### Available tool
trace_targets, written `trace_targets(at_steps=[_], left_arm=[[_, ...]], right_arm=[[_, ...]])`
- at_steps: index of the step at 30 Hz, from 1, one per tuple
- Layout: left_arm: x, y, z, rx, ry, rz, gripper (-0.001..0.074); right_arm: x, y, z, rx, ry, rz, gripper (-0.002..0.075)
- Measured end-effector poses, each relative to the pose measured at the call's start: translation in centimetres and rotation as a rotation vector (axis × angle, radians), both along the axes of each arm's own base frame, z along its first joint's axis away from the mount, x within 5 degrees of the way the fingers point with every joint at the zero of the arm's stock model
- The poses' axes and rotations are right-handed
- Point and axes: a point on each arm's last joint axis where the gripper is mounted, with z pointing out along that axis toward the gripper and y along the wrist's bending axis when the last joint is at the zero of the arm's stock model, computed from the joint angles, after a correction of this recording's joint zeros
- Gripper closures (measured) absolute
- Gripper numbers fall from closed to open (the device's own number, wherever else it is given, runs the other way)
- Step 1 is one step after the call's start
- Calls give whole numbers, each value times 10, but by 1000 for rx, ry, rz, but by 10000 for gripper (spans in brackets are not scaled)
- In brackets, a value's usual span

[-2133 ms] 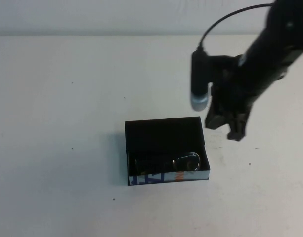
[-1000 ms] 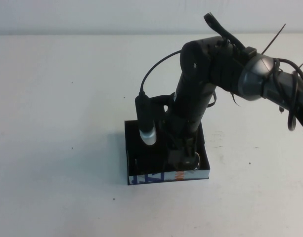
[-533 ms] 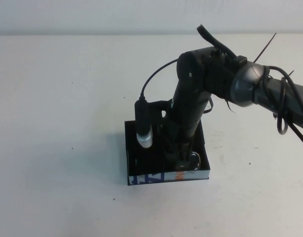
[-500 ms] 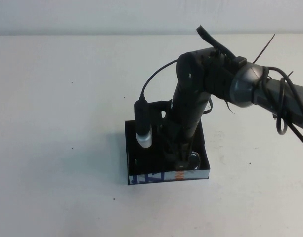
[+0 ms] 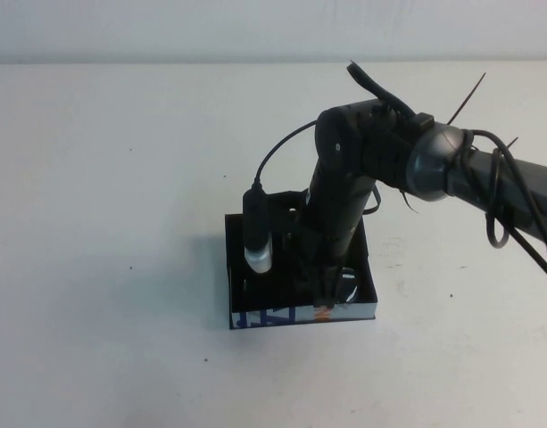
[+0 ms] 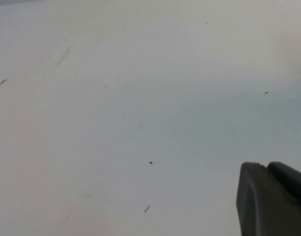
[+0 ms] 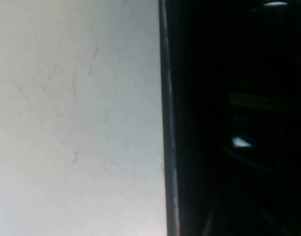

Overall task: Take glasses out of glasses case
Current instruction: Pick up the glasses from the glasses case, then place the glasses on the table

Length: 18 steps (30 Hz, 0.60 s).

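From the high view, the glasses case (image 5: 302,314) sits on the white worktop (image 5: 103,178), just this side of its middle, its white wall with blue lettering and an orange mark facing the robot; the right arm (image 5: 451,169) reaches in from the right and bends down into the case, so that the right end effector (image 5: 325,287) is inside the black interior near the front wall; whether its fingers are spread or closed cannot be told, since the arm covers them; the glasses (image 5: 346,283) lie across the case's front half, one rounded lens rim showing just beside the end effector; the white-tipped wrist camera (image 5: 258,234) hangs over the case's left half.

In the left wrist view, a dark edge of the left end effector (image 6: 270,199) shows over bare, speckled worktop (image 6: 140,98); its finger state cannot be told.

In the right wrist view, the case's edge (image 7: 166,123) divides pale worktop (image 7: 71,123) from the dark interior; details inside are too dark to make out.
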Motion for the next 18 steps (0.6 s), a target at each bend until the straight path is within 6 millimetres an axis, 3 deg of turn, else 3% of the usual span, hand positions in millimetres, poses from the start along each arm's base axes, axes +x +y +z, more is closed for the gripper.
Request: trace_targets(at_steps=[5,8,13,18], left_arm=[[0,0,0,0,0,0,740],[0,0,0,0,0,0,740],[0,0,0,0,0,0,740],[0,0,0,0,0,0,740]], right_arm=[[-1,0,4,9,-5,-1,661],[-2,-3,20,3,-32,-8,667],[-6,-13,80,40,-122,-143,667],[-19,-42,146,204,-96,-527,667]])
